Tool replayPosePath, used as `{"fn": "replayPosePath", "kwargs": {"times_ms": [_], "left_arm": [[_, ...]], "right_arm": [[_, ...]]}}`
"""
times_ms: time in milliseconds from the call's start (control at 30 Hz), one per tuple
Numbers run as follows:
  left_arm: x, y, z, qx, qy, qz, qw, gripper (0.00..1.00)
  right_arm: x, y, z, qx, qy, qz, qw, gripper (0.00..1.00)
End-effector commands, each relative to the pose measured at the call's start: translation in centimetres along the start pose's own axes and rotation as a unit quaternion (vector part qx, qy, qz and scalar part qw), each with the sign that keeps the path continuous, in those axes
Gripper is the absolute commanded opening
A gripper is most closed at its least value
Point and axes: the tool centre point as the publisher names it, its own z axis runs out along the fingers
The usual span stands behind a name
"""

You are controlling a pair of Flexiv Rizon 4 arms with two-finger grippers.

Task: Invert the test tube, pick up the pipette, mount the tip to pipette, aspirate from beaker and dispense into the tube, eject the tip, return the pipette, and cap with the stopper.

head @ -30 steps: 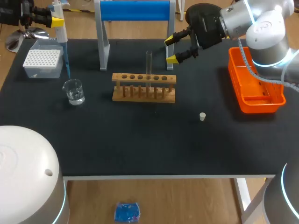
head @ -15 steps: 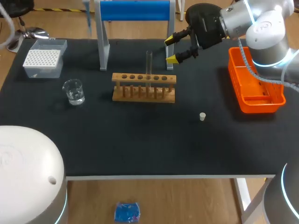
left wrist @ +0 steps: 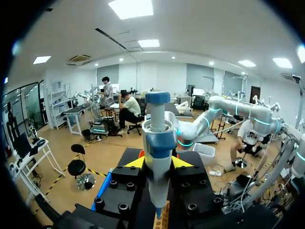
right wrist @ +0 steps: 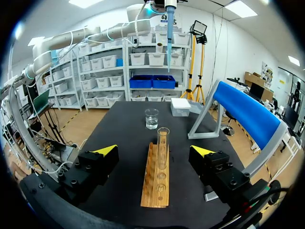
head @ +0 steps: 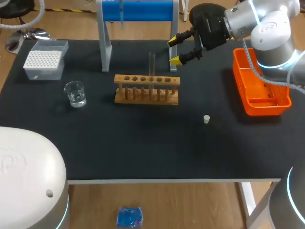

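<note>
On the table (head: 143, 143), test tube (right wrist: 163, 148) stands ahead of wide right jaws; left jaws clamp pipette (left wrist: 158, 143).

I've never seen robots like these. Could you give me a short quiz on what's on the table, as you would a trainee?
1. True or false: the test tube stands upright in the wooden rack.
2. Where is the stopper? A in the tube; B on the table, apart from the rack; C in the beaker.
3. What is between the left gripper fingers?

Key: 1 true. 2 B. 3 the pipette.
</note>
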Motion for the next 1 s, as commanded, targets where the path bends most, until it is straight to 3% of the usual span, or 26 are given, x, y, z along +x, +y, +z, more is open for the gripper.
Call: {"fn": "replayPosePath", "kwargs": {"times_ms": [33, 567, 1000], "left_arm": [[-0.6, 0.2, 1.8, 0.011, 0.006, 0.000, 1.000, 0.00], [-0.4, 0.7, 5.7, 0.038, 0.029, -0.011, 0.999, 0.00], [-0.6, 3.1, 6.5, 0.042, 0.026, -0.012, 0.999, 0.00]], "right_arm": [[0.0, 0.0, 0.0, 0.000, 0.001, 0.000, 1.000, 1.00], [0.0, 0.0, 0.0, 0.000, 0.001, 0.000, 1.000, 1.00], [0.0, 0.0, 0.0, 0.000, 0.001, 0.000, 1.000, 1.00]]}}
